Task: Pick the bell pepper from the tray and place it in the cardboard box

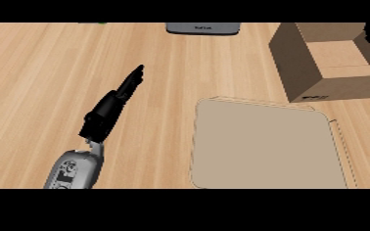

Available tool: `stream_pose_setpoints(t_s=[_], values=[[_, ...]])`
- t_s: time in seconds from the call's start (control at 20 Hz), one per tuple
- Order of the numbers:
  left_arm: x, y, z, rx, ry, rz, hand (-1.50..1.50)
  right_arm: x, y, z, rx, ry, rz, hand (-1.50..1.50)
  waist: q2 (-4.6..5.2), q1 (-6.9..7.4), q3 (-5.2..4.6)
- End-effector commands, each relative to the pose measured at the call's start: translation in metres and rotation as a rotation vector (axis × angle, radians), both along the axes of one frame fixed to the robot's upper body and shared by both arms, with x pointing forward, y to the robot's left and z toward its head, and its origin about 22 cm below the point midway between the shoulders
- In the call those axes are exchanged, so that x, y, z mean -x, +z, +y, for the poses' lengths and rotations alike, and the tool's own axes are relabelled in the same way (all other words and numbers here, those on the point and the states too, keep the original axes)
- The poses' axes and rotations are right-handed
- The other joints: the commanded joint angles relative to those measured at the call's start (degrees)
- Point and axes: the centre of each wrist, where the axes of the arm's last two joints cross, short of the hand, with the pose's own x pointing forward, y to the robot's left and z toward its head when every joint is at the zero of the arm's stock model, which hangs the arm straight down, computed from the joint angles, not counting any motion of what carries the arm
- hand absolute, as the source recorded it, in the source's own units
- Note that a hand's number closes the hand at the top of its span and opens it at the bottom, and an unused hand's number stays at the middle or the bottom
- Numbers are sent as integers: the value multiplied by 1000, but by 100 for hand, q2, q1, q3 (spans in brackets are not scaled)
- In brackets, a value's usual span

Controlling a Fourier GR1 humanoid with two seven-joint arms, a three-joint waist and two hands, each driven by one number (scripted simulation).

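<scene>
- One wide table (86,63) of pale wood, its grain running toward the far edge, is carrying everything in the head view.
- The tray (271,147), a flat beige square with rounded corners and a thin raised rim, is lying at the near right; its surface is showing bare, and no bell pepper is appearing on it or anywhere else here, so I cannot tell where the pepper is.
- The cardboard box (325,61), brown and matte with flaps open, is standing just beyond the tray's far right corner.
- The left hand (115,103) is resting over the table left of the tray, its black fingers stretched straight and pointing away toward the far edge, holding nothing.
- The right hand is showing only as a black bit at the right edge, by the box.
- Judging by position, the tray is lying to the right of the left hand, and the box farther right again.
- A grey object (203,28) is sitting at the far edge, partly cut off.
- A small green speck is peeking in at the far left; too little is showing to name it.
</scene>
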Motion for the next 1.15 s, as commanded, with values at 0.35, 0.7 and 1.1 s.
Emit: stream_pose_setpoints(t_s=[0.35, 0.7, 1.1], values=[[6, 1, -12, -1, -20, -21, 0, -6, -72, -8, -211, -33, 230, -150, 37, 60, 12], [-4, 13, -1, 4, -6, -26, 0, -12, -58, -10, -509, 38, 49, -150, 27, 15, 17], [-3, -2, 3, 9, 4, -24, 0, 23, -39, -70, -897, 16, -143, -150, 88, 7, 24]])
